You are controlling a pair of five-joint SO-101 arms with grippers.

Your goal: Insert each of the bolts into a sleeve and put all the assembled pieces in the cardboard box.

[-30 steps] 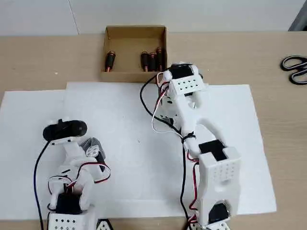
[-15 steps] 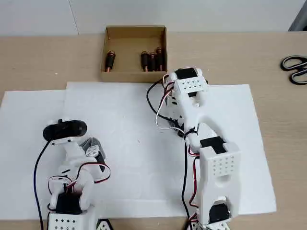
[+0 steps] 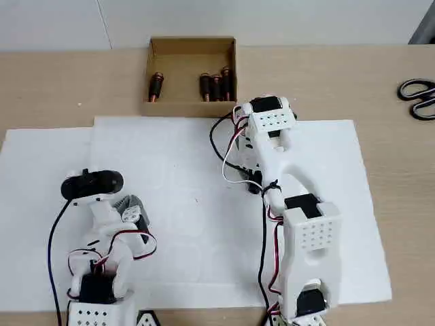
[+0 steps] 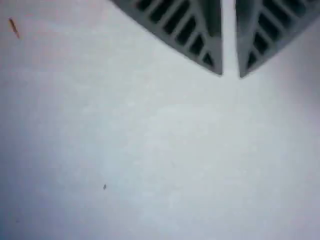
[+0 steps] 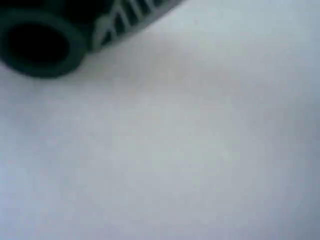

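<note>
- Left arm (image 3: 102, 227) folded back low over the paper (image 3: 183, 170); left gripper (image 4: 230, 74) nearly together, empty.
- Right arm (image 3: 299, 204) stretched out, wrist near the box (image 3: 192, 41); right gripper (image 5: 130, 14) state unclear.

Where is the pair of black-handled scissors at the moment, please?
In the high view, the black-handled scissors lie on the bare wooden table at the picture's right edge, beyond the white paper sheet.

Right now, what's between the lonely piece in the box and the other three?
Just bare cardboard box floor, between the lone piece and the trio, in the high view.
</note>
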